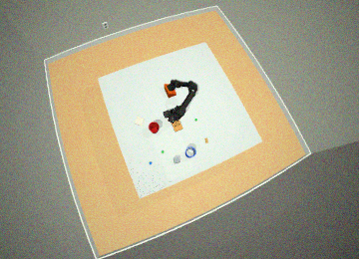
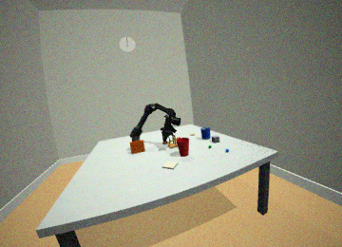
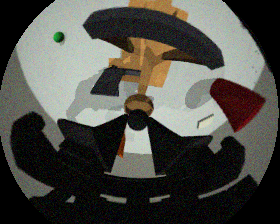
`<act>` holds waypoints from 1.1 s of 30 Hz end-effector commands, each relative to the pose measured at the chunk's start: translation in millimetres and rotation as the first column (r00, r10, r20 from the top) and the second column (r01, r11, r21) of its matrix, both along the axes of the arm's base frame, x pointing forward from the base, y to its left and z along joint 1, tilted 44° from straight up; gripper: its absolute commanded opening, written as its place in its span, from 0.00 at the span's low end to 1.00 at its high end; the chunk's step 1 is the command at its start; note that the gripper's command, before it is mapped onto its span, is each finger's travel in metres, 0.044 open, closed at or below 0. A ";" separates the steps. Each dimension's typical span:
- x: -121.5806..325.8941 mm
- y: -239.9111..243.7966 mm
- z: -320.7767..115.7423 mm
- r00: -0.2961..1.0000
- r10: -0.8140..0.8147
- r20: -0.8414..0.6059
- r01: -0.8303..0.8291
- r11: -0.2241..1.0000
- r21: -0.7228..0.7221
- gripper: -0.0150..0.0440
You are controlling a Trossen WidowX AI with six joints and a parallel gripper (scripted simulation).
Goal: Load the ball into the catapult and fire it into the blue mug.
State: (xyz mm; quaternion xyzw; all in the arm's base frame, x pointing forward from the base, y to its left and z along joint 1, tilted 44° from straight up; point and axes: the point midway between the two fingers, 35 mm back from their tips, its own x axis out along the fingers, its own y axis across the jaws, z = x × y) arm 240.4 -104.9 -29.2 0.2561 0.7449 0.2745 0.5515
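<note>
My gripper (image 1: 173, 119) (image 2: 166, 140) (image 3: 137, 117) is shut on a small black ball, which shows between the fingertips in the wrist view. The wooden catapult (image 1: 178, 127) (image 2: 173, 145) (image 3: 159, 75) stands on the table just beyond the fingers. Its round cup (image 3: 139, 104) appears directly beside the ball, partly behind it; whether they touch cannot be told. A dark curved bar (image 3: 155, 31) spans the catapult in the wrist view. The blue mug (image 1: 190, 156) (image 2: 205, 133) stands upright farther out, past the catapult.
A red cup (image 1: 154, 128) (image 2: 183, 147) (image 3: 236, 104) stands beside the catapult. A cream slab (image 1: 139, 121) (image 2: 170, 165) lies beyond it. A grey block (image 1: 177, 159) (image 2: 216, 139) is near the mug. An orange box (image 1: 170, 91) (image 2: 137, 147) is by the arm's base. Small green and blue balls lie about.
</note>
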 end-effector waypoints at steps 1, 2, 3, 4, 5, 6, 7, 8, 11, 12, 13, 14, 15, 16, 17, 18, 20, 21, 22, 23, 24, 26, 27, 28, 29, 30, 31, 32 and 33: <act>0.0 -0.4 0.4 1.000 0.000 0.001 0.000 1.000 0.000 0.48; 0.0 -0.4 0.4 1.000 0.000 0.001 0.000 1.000 0.000 0.52; 0.0 -0.4 0.4 1.000 0.000 0.001 0.000 1.000 0.000 0.57; 0.0 -0.4 0.4 1.000 0.000 0.001 0.000 1.000 0.000 0.61; 0.0 -0.4 0.4 1.000 0.000 0.001 0.000 1.000 0.000 0.65; 0.1 -2.7 2.5 1.000 -0.002 0.004 0.002 1.000 -0.004 0.70; 0.4 -9.5 8.9 1.000 -0.007 0.013 0.007 1.000 -0.013 0.74; 0.1 -20.7 19.9 1.000 -0.015 0.027 0.016 0.999 -0.030 0.79; -7.9 -59.6 62.7 0.996 -0.044 0.075 0.051 0.994 -0.095 0.92; -11.9 -69.1 74.8 0.995 -0.051 0.087 0.061 0.992 -0.112 0.97; -14.6 -74.5 82.1 0.994 -0.056 0.093 0.067 0.990 -0.123 1.00; -15.6 -76.3 84.5 0.994 -0.057 0.095 0.069 0.990 -0.127 1.00; -8.1 -62.7 63.7 0.996 -0.058 0.073 0.065 0.993 -0.096 1.00; -4.4 -64.6 62.9 0.994 -0.070 0.079 0.078 0.991 -0.105 1.00; 1.8 -67.8 61.6 0.992 -0.090 0.089 0.101 0.988 -0.119 1.00; 9.5 -71.8 60.2 0.988 -0.115 0.102 0.129 0.982 -0.136 1.00; 25.0 -79.6 58.0 0.978 -0.164 0.129 0.184 0.969 -0.164 1.00; 32.8 -83.5 57.2 0.971 -0.188 0.144 0.212 0.961 -0.176 1.00; 40.6 -87.4 56.6 0.964 -0.212 0.160 0.240 0.953 -0.186 1.00; 48.5 -91.2 56.3 0.956 -0.235 0.176 0.268 0.943 -0.195 1.00; 56.4 -95.0 56.1 0.947 -0.258 0.192 0.296 0.934 -0.202 1.00; 73.6 -103.1 56.6 0.924 -0.307 0.228 0.355 0.910 -0.213 1.00; 82.4 -107.1 57.2 0.911 -0.330 0.247 0.384 0.898 -0.216 1.00; 91.1 -111.0 58.0 0.897 -0.353 0.266 0.413 0.885 -0.217 1.00; 99.7 -114.9 59.1 0.882 -0.376 0.284 0.441 0.871 -0.216 1.00; 108.4 -118.6 60.5 0.866 -0.397 0.303 0.468 0.858 -0.213 1.00; 117.0 -122.3 62.1 0.849 -0.418 0.321 0.495 0.844 -0.208 1.00; 125.6 -125.8 64.0 0.832 -0.439 0.339 0.520 0.830 -0.202 1.00; 134.1 -129.3 66.1 0.814 -0.459 0.357 0.545 0.816 -0.194 1.00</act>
